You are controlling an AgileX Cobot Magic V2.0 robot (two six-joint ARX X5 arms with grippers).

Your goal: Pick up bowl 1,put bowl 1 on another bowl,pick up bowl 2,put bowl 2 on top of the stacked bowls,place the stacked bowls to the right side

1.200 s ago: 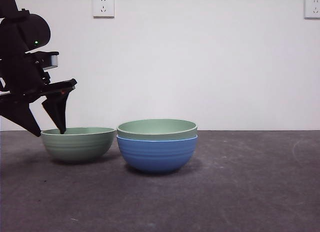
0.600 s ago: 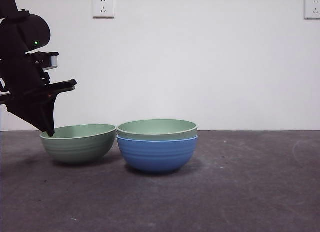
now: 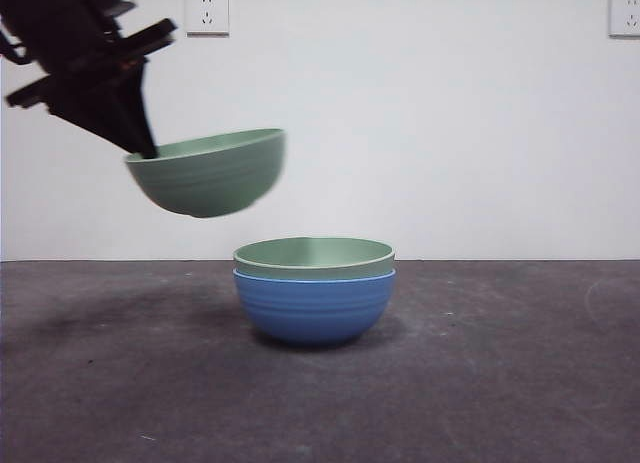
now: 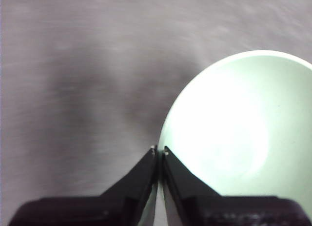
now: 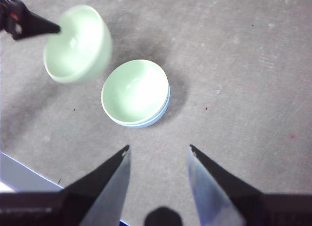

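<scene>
The left gripper (image 3: 140,143) pinches one green bowl (image 3: 208,171) aloft, tilted; two nested bowls (image 3: 314,288) below; right gripper (image 5: 158,150) spread.

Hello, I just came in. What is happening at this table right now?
The left claw is shut on the rim of a pale green bowl and holds it tilted in the air, up and to one side of the stack. On the table, another pale green bowl already sits inside the blue bowl. The right claw is open, waiting above the table and holding nothing.
</scene>
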